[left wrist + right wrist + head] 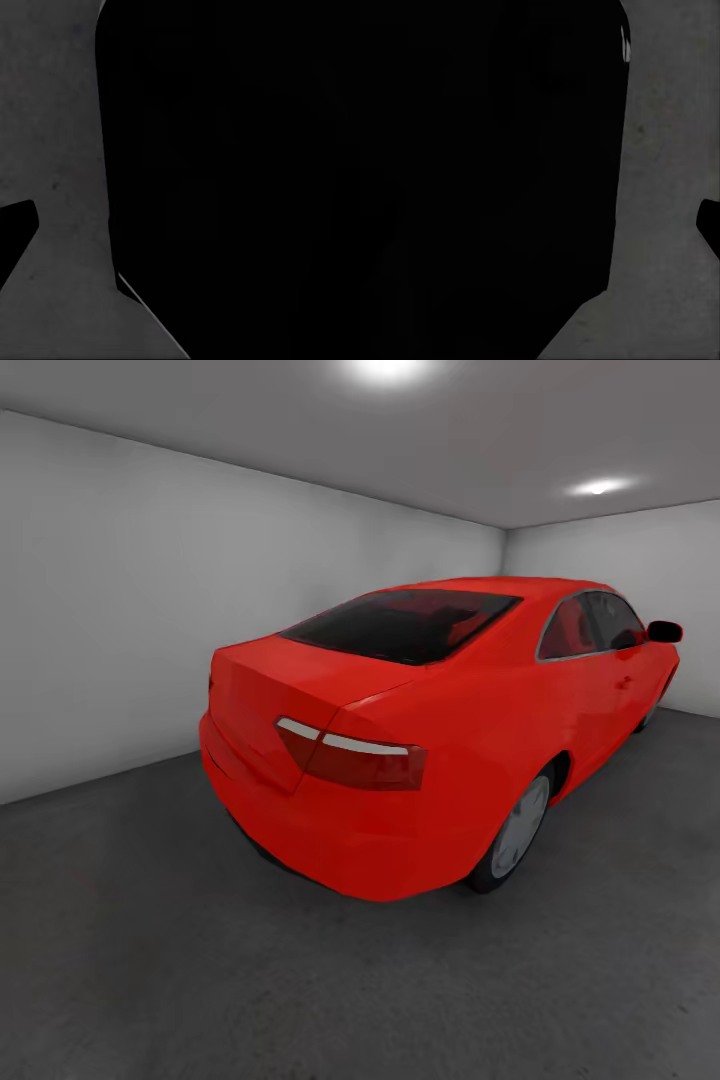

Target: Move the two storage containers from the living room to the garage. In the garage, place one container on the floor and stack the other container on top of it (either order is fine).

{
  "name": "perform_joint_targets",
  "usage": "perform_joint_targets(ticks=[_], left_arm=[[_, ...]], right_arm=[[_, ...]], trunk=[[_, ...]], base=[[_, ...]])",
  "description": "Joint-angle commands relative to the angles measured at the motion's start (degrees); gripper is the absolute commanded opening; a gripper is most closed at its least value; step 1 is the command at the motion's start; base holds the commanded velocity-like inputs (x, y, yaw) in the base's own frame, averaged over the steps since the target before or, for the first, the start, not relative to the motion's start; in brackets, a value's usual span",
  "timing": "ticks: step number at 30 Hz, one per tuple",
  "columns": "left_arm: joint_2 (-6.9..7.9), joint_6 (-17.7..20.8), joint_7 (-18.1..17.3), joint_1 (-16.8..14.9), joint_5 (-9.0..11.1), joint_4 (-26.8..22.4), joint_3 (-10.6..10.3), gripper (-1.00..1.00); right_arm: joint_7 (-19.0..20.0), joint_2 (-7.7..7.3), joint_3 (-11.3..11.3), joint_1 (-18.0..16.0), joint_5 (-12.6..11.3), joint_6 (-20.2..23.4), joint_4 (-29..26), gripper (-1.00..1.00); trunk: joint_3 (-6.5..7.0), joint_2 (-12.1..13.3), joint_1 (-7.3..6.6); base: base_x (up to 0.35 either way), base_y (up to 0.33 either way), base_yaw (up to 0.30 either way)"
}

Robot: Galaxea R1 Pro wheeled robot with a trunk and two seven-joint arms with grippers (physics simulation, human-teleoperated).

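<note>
Right now, room: garage, plain white walls [120,610], white ceiling with two round lights [598,487].
Car: red coupe [440,730], rear toward the camera, parked away from the left wall, on the floor.
Floor: dark grey speckled concrete [150,960]; also seen in the left wrist view [60,150] and the right wrist view [667,187].
Wrist views: large black shape covers most of each, unidentifiable.
Fingers: left and right, cannot tell whether spread or pressed together.
Storage containers: whereabouts cannot be told.
</note>
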Motion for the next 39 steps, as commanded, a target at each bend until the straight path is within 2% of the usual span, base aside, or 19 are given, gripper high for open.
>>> perform_joint_targets(ticks=[1, 7, 12, 19, 27, 39], left_arm=[[0.0, 0.0, 0.0, 0.0, 0.0, 0.0, 0.0, 1.0], [-0.37, -0.3, -0.1, -0.1, 0.4, -0.1, 0.8, 1.0], [-0.28, -1.9, -0.1, 0.1, 2.0, -1.5, 2.0, 1.0], [-0.19, -4.1, 0.0, 0.1, 4.3, -1.7, 2.1, 1.0], [0.21, -6.2, 0.1, 0.1, 6.8, -1.7, 1.7, 1.0], [0.23, -6.2, 0.1, 0.1, 6.8, -1.7, 1.7, 1.0]], right_arm=[[0.0, 0.0, 0.0, 0.0, 0.0, 0.0, 0.0, 1.0], [-0.1, -0.18, 0.1, 0.0, 0.3, -0.2, 0.1, 1.0], [-0.1, -0.26, 0.0, 0.0, 0.3, -0.3, 0.1, 1.0], [-0.1, -0.26, -0.2, 0.0, 0.2, -1.3, 0.1, 1.0], [-0.2, -0.26, 0.2, 0.0, 0.1, -2.9, 0.1, 1.0], [-0.2, -0.26, 0.3, 0.0, 0.3, -3.1, 0.1, 1.0]], trunk=[[-0.03, 0.0, 0.0], [-0.03, 0.0, 0.0], [-0.03, 0.0, 0.0], [-0.03, 0.0, 0.0], [-0.03, 0.0, 0.0], [-0.03, 0.0, 0.0]], base=[[0.0, 0.0, 0.0], [0.0, 0.0, 0.0], [0.0, 0.0, 0.0], [0.0, 0.0, -0.03], [0.0, 0.0, -0.251], [0.0, 0.0, -0.292]])
